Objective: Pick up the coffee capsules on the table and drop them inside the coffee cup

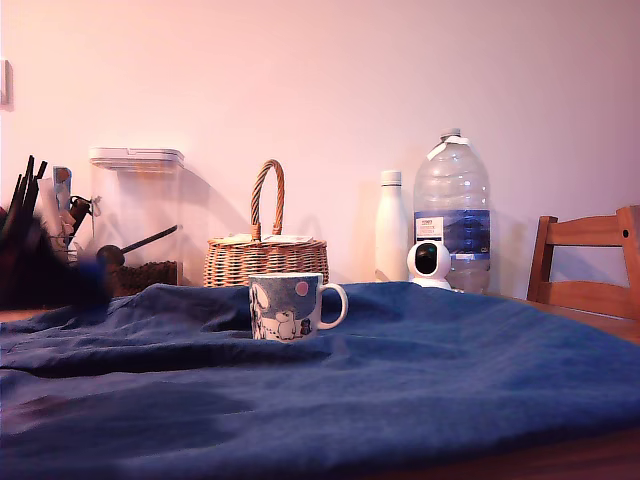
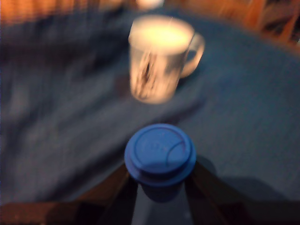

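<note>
In the wrist view a dark blue coffee capsule (image 2: 160, 151) shows its round flat face, held between the two dark fingers (image 2: 110, 193) of my gripper (image 2: 160, 169), which is shut on it above the blue cloth. Beyond it stands the coffee cup (image 2: 158, 60), blurred, its pale opening showing and its handle turned sideways, a short way from the capsule. In the exterior view the blue-and-white coffee cup (image 1: 287, 306) stands upright mid-cloth, handle toward that view's right. My arm is a dark blur (image 1: 55, 275) at that view's left edge. The wooden table (image 1: 600, 320) shows beside the cloth.
A wrinkled dark blue cloth (image 1: 420, 380) covers most of the table. Along the back stand a clear lidded container (image 1: 136, 215), a wicker basket (image 1: 266, 255), a white bottle (image 1: 391, 225), a small white camera (image 1: 429, 264) and a large water bottle (image 1: 453, 205). A wooden chair (image 1: 588, 262) is at right.
</note>
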